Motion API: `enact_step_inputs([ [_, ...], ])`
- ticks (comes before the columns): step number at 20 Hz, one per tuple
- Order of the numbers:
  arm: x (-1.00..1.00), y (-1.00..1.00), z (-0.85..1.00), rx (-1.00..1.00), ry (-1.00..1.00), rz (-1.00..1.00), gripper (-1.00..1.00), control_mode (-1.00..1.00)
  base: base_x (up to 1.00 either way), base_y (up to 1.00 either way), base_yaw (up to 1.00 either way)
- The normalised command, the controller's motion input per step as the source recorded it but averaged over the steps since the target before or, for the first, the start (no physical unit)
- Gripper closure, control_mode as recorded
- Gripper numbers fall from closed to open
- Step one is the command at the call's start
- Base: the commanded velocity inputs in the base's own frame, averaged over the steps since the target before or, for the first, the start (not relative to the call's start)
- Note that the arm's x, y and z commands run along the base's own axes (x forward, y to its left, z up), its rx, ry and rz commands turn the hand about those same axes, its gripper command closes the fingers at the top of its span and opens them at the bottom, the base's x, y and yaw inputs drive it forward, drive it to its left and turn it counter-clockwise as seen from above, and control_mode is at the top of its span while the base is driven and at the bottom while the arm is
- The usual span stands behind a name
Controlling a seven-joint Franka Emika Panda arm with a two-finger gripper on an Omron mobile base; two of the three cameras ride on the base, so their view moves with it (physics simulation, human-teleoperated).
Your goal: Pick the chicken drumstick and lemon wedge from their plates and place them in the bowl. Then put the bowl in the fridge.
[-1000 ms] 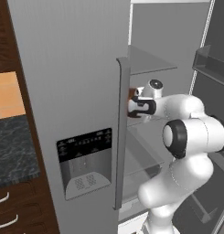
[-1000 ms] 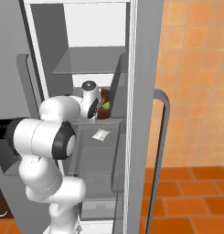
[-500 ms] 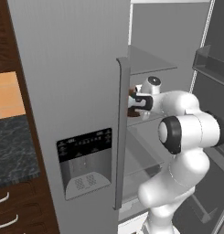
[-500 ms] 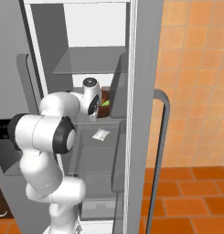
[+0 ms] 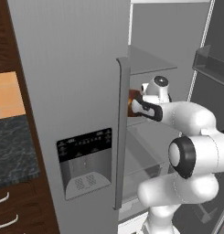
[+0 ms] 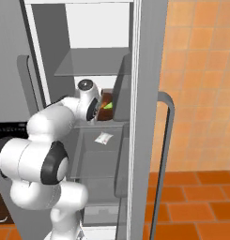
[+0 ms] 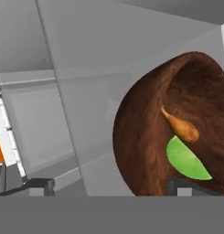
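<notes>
The dark-brown bowl (image 7: 145, 137) sits inside the open fridge (image 5: 72, 91) on a middle shelf. In it lie the orange-brown chicken drumstick (image 7: 182, 128) and the yellow-green lemon wedge (image 7: 186, 160), side by side. My gripper (image 7: 112, 185) is at the bowl's rim with its fingers wide apart, one inside the bowl and the other well clear of its outer wall, so it is open. The bowl (image 6: 107, 113) and wedge (image 6: 108, 106) peek out past my hand (image 6: 90, 101). From the left, the bowl (image 5: 132, 98) shows just behind the door edge. The plates are out of view.
The fridge's closed left door carries a long handle (image 5: 122, 137) and a black water dispenser (image 5: 85, 162). The open right door (image 6: 149, 117) with its handle (image 6: 168, 154) stands off to the right of my arm. A small white packet (image 6: 103, 138) lies on the lower shelf. A shelf (image 6: 90, 68) hangs above the bowl.
My elbow has sunk lower and the forearm has flattened out. The hand and the bowl stay almost where they were on the shelf.
</notes>
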Motion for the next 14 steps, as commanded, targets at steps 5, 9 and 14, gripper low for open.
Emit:
enact_step_inputs([
  [5,-0.88,0.05,0.53,0.02,0.02,-0.22,-1.0,-1.0,0.0,0.0,0.0],
  [9,-0.92,0.0,0.42,0.06,0.0,-0.26,-1.0,-1.0,0.0,0.0,0.0],
  [14,-0.93,0.0,0.61,0.1,0.0,-0.25,-1.0,-1.0,0.0,0.0,0.0],
])
